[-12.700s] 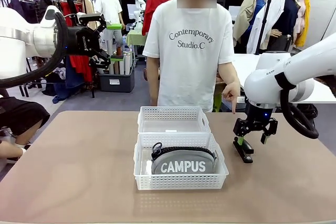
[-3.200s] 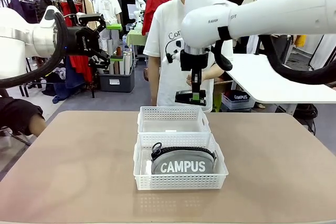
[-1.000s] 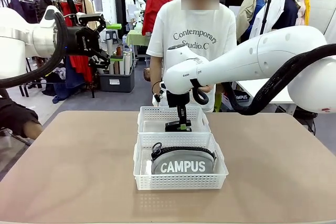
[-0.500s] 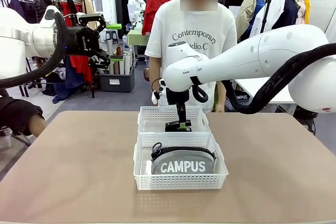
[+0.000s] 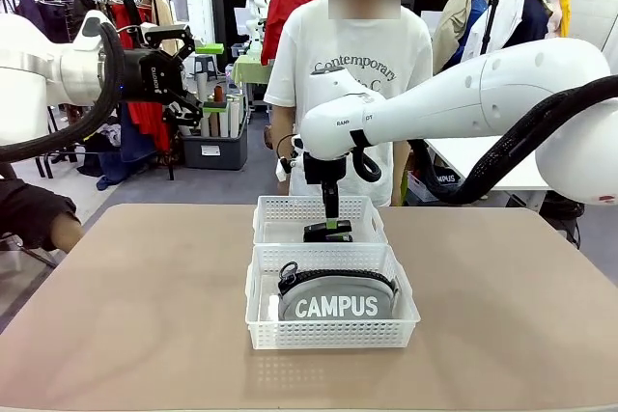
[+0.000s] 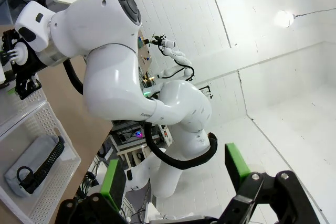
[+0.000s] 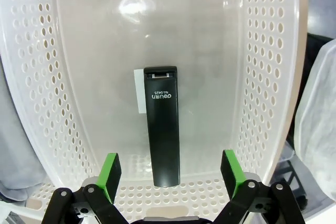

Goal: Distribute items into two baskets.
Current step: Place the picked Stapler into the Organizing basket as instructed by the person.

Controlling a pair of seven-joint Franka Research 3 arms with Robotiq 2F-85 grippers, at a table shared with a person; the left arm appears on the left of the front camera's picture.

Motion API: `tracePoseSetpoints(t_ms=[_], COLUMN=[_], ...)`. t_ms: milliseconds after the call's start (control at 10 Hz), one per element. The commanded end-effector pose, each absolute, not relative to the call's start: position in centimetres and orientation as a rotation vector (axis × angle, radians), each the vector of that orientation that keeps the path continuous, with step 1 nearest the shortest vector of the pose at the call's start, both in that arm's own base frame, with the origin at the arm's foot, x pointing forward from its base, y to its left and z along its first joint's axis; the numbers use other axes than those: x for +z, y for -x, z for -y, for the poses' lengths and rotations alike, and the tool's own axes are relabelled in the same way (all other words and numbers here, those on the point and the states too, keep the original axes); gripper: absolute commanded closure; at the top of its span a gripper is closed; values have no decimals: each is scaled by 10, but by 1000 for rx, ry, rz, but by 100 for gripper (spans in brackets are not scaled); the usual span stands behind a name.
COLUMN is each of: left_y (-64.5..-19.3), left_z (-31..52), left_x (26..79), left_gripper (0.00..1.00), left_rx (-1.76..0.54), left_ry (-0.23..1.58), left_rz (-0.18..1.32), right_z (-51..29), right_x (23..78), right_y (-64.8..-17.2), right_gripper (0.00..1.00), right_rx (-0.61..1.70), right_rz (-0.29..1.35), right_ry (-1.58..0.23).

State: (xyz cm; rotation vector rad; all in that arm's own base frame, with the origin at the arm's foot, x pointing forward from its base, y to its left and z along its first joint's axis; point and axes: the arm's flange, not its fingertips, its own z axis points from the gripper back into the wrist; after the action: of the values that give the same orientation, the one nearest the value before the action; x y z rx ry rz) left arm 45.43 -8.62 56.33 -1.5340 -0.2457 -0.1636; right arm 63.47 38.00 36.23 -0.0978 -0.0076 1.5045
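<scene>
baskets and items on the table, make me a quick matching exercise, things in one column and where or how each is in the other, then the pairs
Things
1. stapler
2. CAMPUS pouch
3. right gripper
4. left gripper

Places or states
A. lying in the near basket
B. open, raised off to the side, away from the baskets
C. lying flat in the far basket
D. open, just above the stapler

Pairs: 1-C, 2-A, 3-D, 4-B

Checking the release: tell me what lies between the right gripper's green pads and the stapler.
Nothing: in the right wrist view the stapler lies alone on the basket floor, pads apart.
</scene>
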Motion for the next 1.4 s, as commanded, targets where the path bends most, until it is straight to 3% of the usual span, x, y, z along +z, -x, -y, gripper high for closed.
tracePoseSetpoints(t_ms=[0,500,1000,1200,1300], left_y=[-453,-453,-453,-453,-453], left_z=[86,86,86,86,86], left_x=[566,566,566,566,566], left_gripper=[0,0,0,0,0], left_rx=[-158,-158,-158,-158,-158], left_ry=[1548,1548,1548,1548,1548], left_rz=[244,244,244,244,244], right_z=[-379,-380,-373,-371,-359], right_x=[370,361,432,455,471], right_y=[-633,-634,-612,-604,-599], right_gripper=[0,0,0,0,0], right_rx=[1511,1501,1443,1232,1087], right_rz=[34,5,140,118,192], right_ry=[50,89,-72,-121,-113])
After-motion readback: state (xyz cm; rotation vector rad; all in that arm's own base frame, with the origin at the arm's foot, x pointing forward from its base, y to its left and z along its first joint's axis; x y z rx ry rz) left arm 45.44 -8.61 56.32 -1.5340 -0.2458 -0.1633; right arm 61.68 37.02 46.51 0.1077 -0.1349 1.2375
